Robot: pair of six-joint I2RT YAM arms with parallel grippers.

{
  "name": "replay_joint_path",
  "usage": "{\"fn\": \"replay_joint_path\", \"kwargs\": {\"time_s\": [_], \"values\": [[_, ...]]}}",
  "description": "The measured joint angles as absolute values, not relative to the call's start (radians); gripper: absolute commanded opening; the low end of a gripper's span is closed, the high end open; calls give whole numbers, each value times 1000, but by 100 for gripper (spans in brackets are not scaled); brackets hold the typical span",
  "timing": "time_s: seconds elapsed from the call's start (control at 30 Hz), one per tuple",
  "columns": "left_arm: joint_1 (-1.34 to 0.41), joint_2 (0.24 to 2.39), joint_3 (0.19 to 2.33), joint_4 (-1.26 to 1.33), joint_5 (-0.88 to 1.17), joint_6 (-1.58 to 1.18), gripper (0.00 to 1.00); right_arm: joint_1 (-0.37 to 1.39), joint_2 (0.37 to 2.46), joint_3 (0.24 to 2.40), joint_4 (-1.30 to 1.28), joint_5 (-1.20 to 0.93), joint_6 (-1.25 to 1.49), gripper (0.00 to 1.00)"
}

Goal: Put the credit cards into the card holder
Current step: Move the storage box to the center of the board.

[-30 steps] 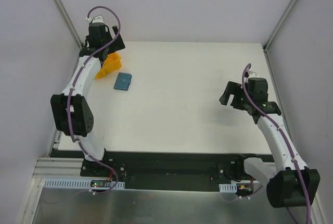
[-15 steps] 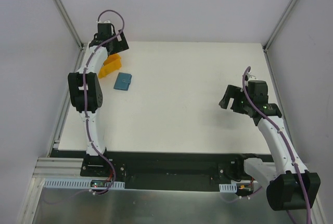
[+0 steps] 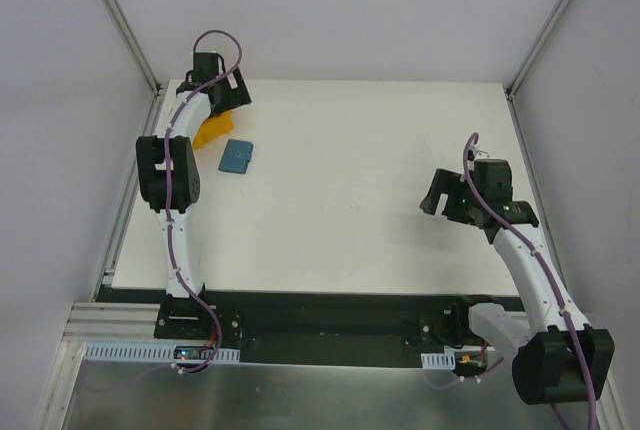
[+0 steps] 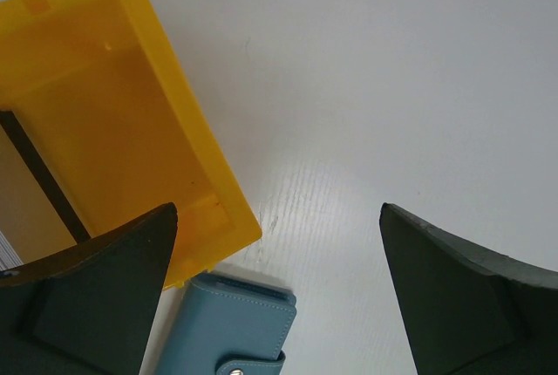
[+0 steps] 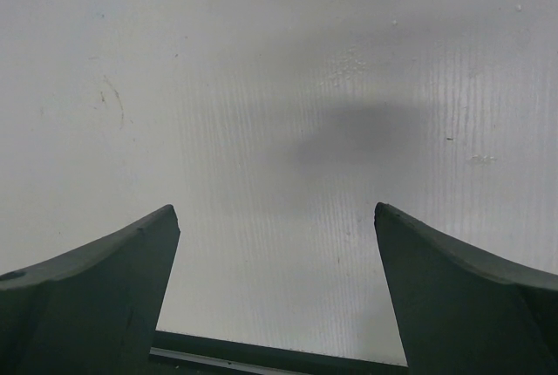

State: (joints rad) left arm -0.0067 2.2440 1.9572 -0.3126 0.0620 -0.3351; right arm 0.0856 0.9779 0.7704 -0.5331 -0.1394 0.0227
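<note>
Beside the yellow bin point(image 4: 187, 144), the card holder point(image 4: 222, 331)

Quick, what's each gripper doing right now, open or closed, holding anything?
Left gripper: open, empty, above the yellow bin and the card holder.
Right gripper: open, empty, above the table.

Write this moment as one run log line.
left gripper: open, by yellow bin | right gripper: open, empty | card holder: closed, beside bin

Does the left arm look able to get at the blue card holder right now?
Probably yes. The left gripper is open above the table, right by the card holder, which lies closed beside the yellow bin with nothing over it.
</note>
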Motion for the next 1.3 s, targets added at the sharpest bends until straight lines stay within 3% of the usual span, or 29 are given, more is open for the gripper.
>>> {"fn": "replay_joint_path", "kwargs": {"time_s": [1.3], "values": [[-79, 2138, 1731, -313, 170, -510, 93, 86, 977, 706, -514, -147, 28, 96]]}}
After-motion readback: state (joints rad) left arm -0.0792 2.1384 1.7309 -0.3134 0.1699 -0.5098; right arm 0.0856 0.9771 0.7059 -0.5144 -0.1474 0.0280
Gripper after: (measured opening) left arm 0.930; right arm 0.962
